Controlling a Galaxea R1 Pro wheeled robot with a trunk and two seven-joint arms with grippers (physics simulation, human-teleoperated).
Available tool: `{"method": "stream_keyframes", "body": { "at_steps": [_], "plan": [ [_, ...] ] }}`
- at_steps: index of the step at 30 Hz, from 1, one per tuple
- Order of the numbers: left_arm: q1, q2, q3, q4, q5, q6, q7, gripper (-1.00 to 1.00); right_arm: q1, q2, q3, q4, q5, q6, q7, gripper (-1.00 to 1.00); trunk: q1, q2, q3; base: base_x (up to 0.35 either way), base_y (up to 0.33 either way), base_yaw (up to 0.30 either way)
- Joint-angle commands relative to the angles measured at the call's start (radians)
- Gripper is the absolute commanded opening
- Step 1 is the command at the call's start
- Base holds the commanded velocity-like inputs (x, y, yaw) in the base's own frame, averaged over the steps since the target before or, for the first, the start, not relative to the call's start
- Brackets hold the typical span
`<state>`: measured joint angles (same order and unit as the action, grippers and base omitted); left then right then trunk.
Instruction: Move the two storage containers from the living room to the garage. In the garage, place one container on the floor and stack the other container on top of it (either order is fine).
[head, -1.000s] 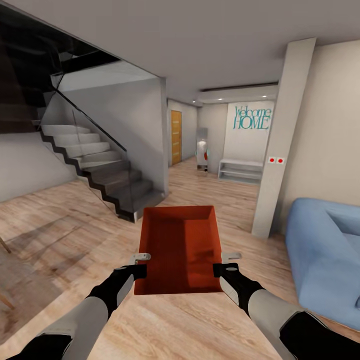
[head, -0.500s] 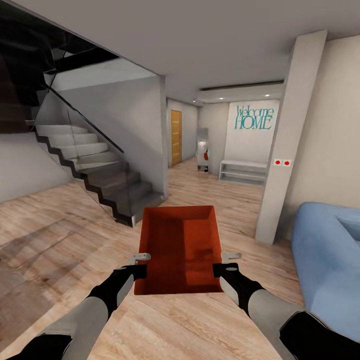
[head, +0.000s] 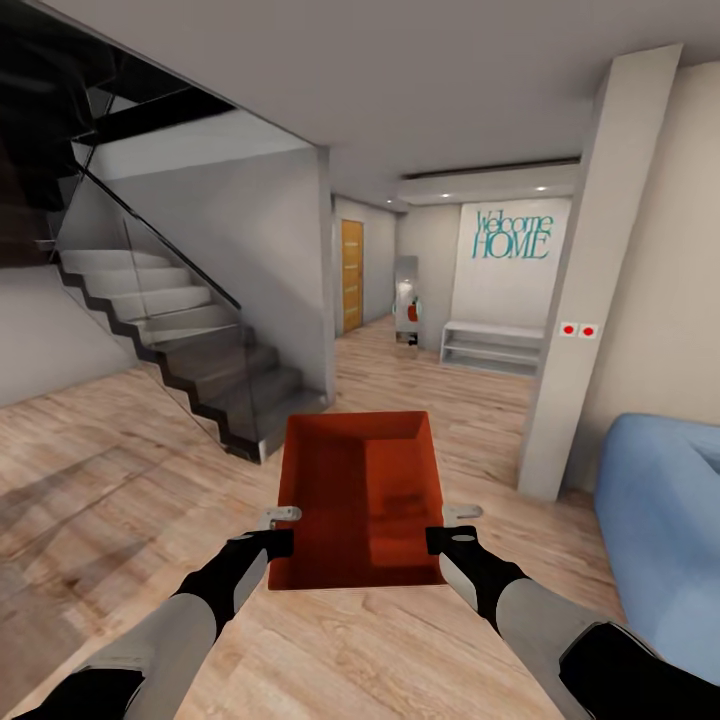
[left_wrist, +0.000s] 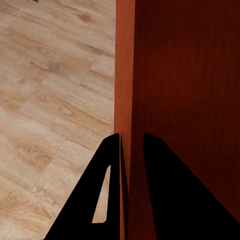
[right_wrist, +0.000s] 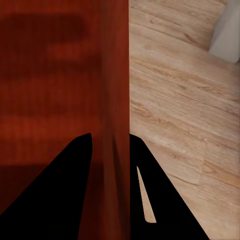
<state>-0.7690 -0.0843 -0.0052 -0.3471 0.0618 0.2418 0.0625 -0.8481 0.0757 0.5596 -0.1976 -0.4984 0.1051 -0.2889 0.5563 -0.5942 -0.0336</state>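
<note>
Sofa (head: 665, 540) slid rightward (camera moved); held storage container (head: 360, 490) carries nothing.

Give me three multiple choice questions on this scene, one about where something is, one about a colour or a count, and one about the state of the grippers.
1. Where is the staircase relative to the storage container in the head view?
A. Ahead and to the left
B. Directly to the right
C. Under the container

2. What colour is the sofa at the right edge?
A. Green
B. Blue
C. Brown

3. How is the container held?
A. Resting on the wood floor, untouched
B. Held by the left gripper alone
C. The left gripper and right gripper each clamp a side wall

Answers:
1. A, the steps rise at the left beyond the bin.
2. B, its cushions are light blue.
3. C, each wrist view shows one finger inside and one outside a wall.
</note>
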Motion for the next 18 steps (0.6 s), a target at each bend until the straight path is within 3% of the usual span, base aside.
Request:
{"method": "stream_keyframes", "body": {
  "at_steps": [1, 10, 18],
  "plan": [
    [-0.001, 0.0, 0.007, -0.018, -0.002, 0.005, 0.01, -1.0, 0.0, 0.0, 0.025, 0.0, -0.034, 0.007, 0.024, -1.0, 0.001, -0.002, -0.002, 0.324, 0.0, 0.0],
    [-0.001, -0.002, 0.007, -0.017, -0.002, 0.005, 0.01, -1.0, 0.0, 0.0, 0.025, 0.0, -0.034, 0.007, 0.024, -1.0, 0.001, -0.002, -0.002, 0.324, 0.0, -0.012],
    [-0.001, -0.002, 0.007, -0.018, -0.002, 0.005, 0.01, -1.0, 0.0, 0.0, 0.025, 0.0, -0.034, 0.007, 0.023, -1.0, 0.001, -0.002, -0.002, 0.324, 0.0, -0.201]
  ]
}}
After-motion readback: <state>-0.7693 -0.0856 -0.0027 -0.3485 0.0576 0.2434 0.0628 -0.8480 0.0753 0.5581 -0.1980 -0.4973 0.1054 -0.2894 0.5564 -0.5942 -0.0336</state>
